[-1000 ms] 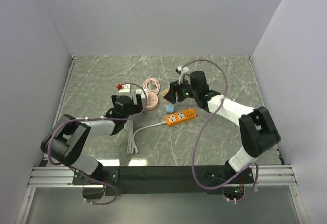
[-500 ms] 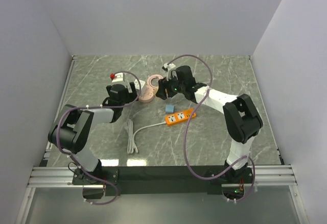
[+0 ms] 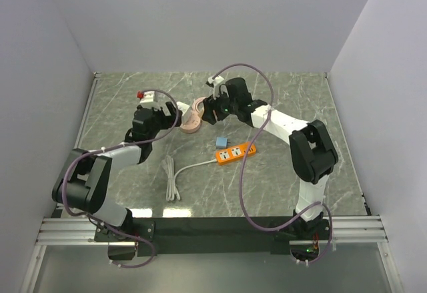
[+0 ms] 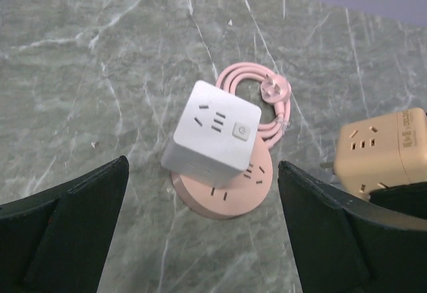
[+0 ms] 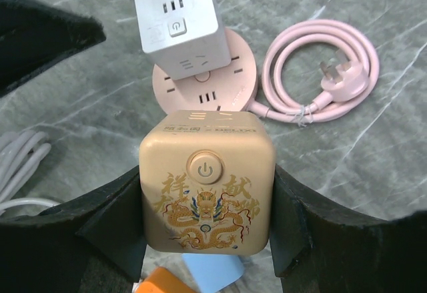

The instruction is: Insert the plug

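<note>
Right wrist view has the plug dead centre: a tan cube with a button and a gold dragon print on the face toward the camera, clamped between the right gripper's black fingers, which press on its two opposite flat sides. It hangs just beside a round pink socket disc, on the side where a bare set of slots shows, and I cannot tell whether it is touching anything below. To my eye it is a hard, light plastic block with smooth walls, so it should not crush, but it could twist or slide in the pads when pushed home. The flat sides are the right place to hold it, clear of the button and of the metal prong that shows at its edge in the left wrist view. A white cube is already seated on the disc, and the disc's pink cord lies coiled next to it. The left gripper hovers over that pair with its jaws wide apart, holding nothing. The disc looks light enough to skid under pressure. Nearer the bases lie a blue adapter, an orange strip and its white cord.
</note>
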Available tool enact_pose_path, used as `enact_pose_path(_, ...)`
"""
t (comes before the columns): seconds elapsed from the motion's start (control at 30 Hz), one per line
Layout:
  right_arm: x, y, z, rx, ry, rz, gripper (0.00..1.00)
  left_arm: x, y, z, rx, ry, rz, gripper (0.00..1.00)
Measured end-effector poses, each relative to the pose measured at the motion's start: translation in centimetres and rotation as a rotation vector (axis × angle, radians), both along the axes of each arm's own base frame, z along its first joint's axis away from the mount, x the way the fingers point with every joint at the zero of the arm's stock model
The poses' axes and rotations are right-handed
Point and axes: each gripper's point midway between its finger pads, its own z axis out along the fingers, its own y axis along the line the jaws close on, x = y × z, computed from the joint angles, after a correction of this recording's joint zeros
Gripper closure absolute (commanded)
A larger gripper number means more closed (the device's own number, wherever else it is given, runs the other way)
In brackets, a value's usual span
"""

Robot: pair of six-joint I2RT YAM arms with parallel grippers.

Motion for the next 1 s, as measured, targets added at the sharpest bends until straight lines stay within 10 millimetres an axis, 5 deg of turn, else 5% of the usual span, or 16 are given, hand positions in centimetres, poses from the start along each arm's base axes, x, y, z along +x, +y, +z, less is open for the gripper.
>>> enact_pose_path(0.33,1.5,2.3,-0.1,-0.11,-0.049,0.091,1.0,3.4,0.2,-3.5,-0.092,0.079,-0.012,0.01)
enact_pose_path(0.7,1.1,4.3,-4.4,-0.272,-0.005,0.173,1.0,4.8,-1.0,-2.3,-0.108,0.046,-0.06,0.01)
enact_pose_path(1.0,2.3,4.7,-4.4,-0.305,-0.031,0.165,1.0,4.8,-1.6,-3.6,-0.097,0.08,-0.098,0.01)
